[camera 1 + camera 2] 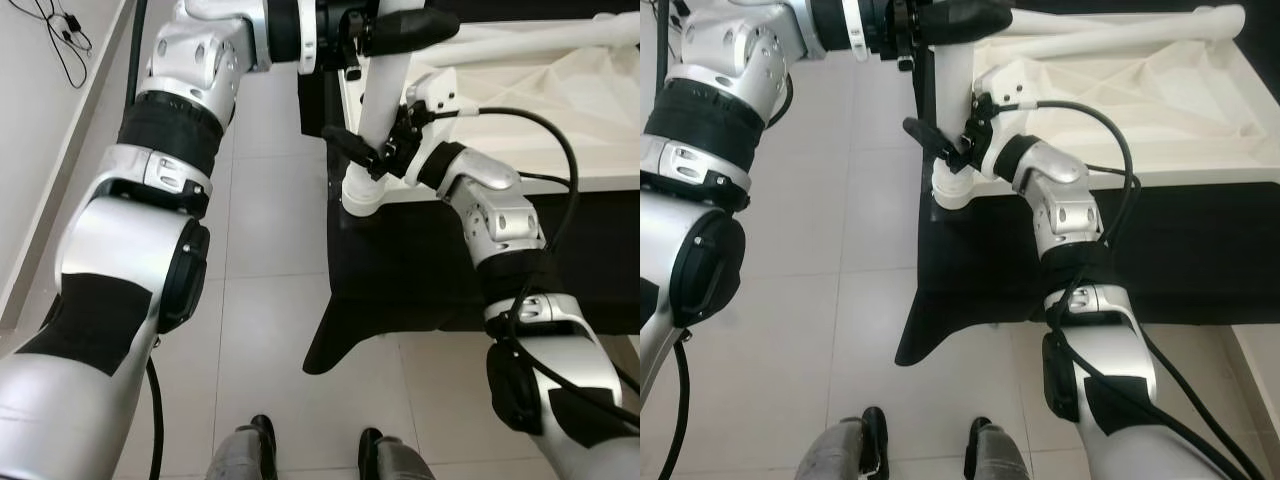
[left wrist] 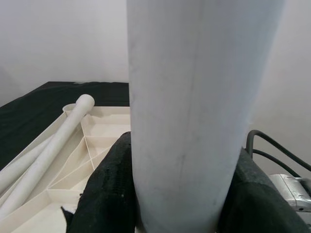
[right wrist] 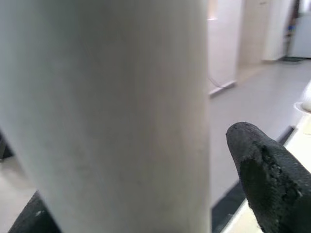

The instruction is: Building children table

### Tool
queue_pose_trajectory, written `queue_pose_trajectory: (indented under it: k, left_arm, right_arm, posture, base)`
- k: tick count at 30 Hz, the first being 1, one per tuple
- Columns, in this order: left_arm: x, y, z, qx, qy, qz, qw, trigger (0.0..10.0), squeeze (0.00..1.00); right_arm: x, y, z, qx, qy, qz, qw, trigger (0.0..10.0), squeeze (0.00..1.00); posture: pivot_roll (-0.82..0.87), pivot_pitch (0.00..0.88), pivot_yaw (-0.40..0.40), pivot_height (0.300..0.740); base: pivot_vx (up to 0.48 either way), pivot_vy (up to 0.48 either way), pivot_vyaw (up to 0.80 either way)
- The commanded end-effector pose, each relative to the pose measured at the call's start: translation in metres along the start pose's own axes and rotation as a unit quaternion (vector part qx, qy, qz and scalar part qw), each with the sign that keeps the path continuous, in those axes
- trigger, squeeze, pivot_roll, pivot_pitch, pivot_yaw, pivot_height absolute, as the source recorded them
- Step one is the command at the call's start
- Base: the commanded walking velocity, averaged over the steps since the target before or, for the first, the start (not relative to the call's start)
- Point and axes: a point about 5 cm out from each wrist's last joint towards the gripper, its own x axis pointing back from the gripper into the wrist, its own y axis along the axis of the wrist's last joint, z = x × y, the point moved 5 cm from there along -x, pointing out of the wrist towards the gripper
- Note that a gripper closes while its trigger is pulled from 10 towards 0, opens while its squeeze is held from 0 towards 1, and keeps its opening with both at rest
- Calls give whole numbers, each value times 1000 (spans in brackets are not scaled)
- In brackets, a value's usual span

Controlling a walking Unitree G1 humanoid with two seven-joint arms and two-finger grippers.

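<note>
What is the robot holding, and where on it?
A white table leg: left tool grips it near the top, right tool near the bottom.

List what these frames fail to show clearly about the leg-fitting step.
- Whether the upright white table leg is seated in its corner socket: the joint shows only from the outside in both eye views.
- Left gripper: its far finger sits behind the leg; cut by the top edge in the right eye view.
- Both wrist views: the leg is blurred and blocks what lies behind it.
- Upturned tabletop: cut off by the right edge.
</note>
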Motion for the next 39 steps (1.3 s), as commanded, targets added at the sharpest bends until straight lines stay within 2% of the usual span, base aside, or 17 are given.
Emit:
queue_pose_trajectory:
  k: [1,8,16,17,18,22,23,24,25,26,27,28,29,31,37,38,39]
  left_arm:
    - [-22,-14,-24,17,-78,19,997,0,0]
    - [-22,-15,-24,20,-77,18,997,0,0]
    - [-21,-13,-21,23,-67,9,997,0,0]
    - [-21,-12,-18,28,-56,4,998,4196,1000]
    - [-20,-11,-13,29,-35,1,999,10000,1000]
    - [-20,-12,-11,27,-23,4,999,10000,1000]
    - [-20,-13,-9,28,-17,7,999,10000,0]
    - [-20,-13,-9,28,-17,7,999,10000,0]
    - [-19,-13,-7,29,-9,8,1000,10000,0]
    - [-19,-13,-7,29,-9,8,1000,10000,0]
    - [-18,-13,-6,30,-4,8,999,10000,0]
    - [-18,-13,-6,30,-4,8,999,10000,0]
    - [-17,-14,-4,32,3,10,999,10000,0]
    - [-16,-16,-3,34,8,11,999,10000,0]
    - [-15,-19,-3,26,8,21,999,10000,0]
    - [-15,-18,-2,25,8,21,999,9137,0]
    - [-15,-18,-2,25,8,21,999,9137,0]
  right_arm:
    - [-19,10,22,5,61,-13,998,0,0]
    - [-23,3,23,13,84,8,996,0,0]
    - [-26,-5,19,23,67,36,997,0,0]
    - [-26,-8,16,25,57,44,997,0,0]
    - [-24,-17,9,27,23,70,997,0,0]
    - [-21,-36,6,25,-20,112,993,0,0]
    - [-16,-55,-1,2,-105,152,983,0,0]
    - [-16,-55,-1,2,-105,152,983,0,0]
    - [-8,-76,19,-24,-176,161,971,0,0]
    - [-8,-76,19,-24,-176,161,971,0,0]
    - [5,-84,32,-46,-232,162,958,0,0]
    - [5,-84,32,-46,-232,162,958,0,0]
    - [17,-92,47,-77,-268,164,946,0,0]
    - [22,-90,49,-86,-287,150,942,0,0]
    - [21,-81,30,-75,-322,127,935,0,0]
    - [19,-80,31,-78,-322,125,935,0,0]
    - [19,-80,31,-78,-322,125,935,0,0]
  posture:
    - [108,284,39,740]
    - [108,284,37,740]
    - [103,283,32,740]
    - [100,281,31,740]
    - [93,281,26,740]
    - [80,279,6,740]
    - [57,274,-24,740]
    - [57,274,-24,740]
    - [67,273,-34,740]
    - [67,273,-34,740]
    - [69,278,-32,740]
    - [69,278,-32,740]
    - [60,285,-25,740]
    - [57,278,-19,740]
    - [61,280,-15,740]
    - [63,280,-14,740]
    - [63,280,-14,740]
  base:
    - [0,0,0]
    - [0,0,0]
    - [0,0,0]
    - [0,0,0]
    - [0,0,0]
    - [0,0,0]
    - [0,0,0]
    - [0,0,0]
    - [0,0,0]
    - [0,0,0]
    - [0,0,0]
    - [0,0,0]
    - [0,0,0]
    - [0,0,0]
    - [0,0,0]
    - [0,0,0]
    - [0,0,0]
